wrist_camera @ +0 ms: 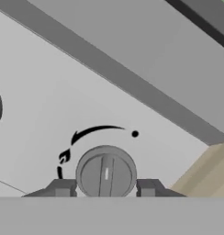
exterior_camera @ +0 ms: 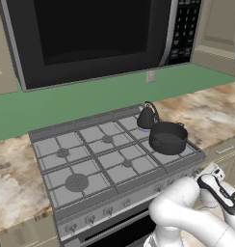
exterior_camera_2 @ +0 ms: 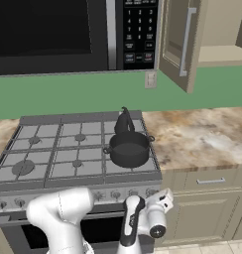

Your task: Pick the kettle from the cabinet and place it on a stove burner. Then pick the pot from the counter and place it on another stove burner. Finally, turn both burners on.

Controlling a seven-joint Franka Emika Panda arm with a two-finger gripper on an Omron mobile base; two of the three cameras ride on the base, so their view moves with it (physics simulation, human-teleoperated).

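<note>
The black cone-shaped kettle stands on the stove's back right burner. Just in front of it, the wide dark pot sits on the front right burner. My gripper is low at the right end of the range's front panel. In the hand view the gripper is open, with a round grey knob between its fingertips, pointer near upright. Whether the tips touch the knob is unclear. The cabinet door hangs open.
The silver range has bare burners on its left and middle, with the bigger burner front left. A black microwave hangs above. The marbled counter runs to the right, with drawers beneath. More knobs line the front panel.
</note>
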